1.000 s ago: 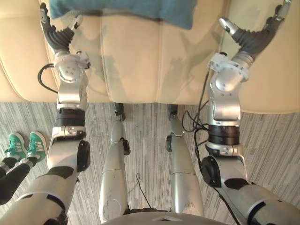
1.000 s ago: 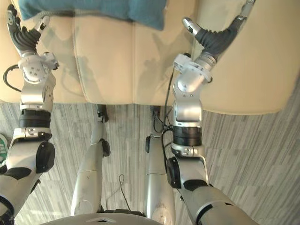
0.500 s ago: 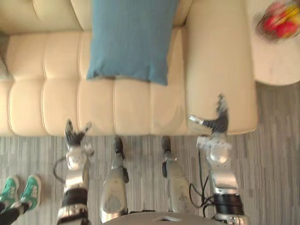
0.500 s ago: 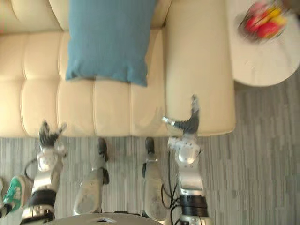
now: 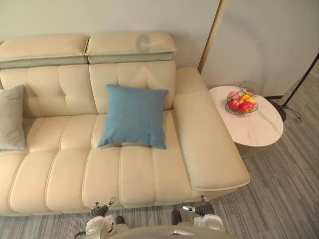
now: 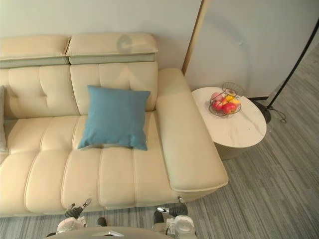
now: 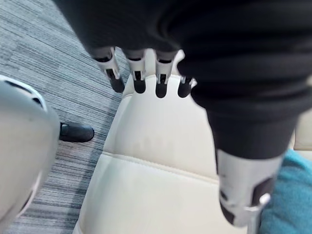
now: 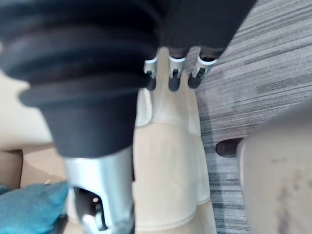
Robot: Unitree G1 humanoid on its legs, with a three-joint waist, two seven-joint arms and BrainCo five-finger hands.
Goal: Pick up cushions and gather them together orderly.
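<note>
A blue cushion (image 5: 133, 117) leans against the backrest of a cream sofa (image 5: 149, 172), right of its middle. A grey cushion (image 5: 11, 117) stands on the same seat at the far left edge of the view. My left hand (image 5: 101, 209) and right hand (image 5: 198, 209) show low in front of the sofa's front edge, well short of both cushions. In the left wrist view the fingers (image 7: 139, 78) are straight over the seat and hold nothing. The right hand's fingers (image 8: 170, 73) are straight and hold nothing too. A corner of the blue cushion (image 7: 287, 195) shows past the left thumb.
A round white side table (image 5: 251, 124) stands to the right of the sofa's armrest, with a wire basket of fruit (image 5: 240, 101) on it. A thin black lamp pole (image 5: 299, 87) rises at the far right. Grey striped flooring (image 5: 279, 199) runs in front.
The camera has swung up from the floor and seat front to the whole sofa. Both hands stay open by the sofa's front edge.
</note>
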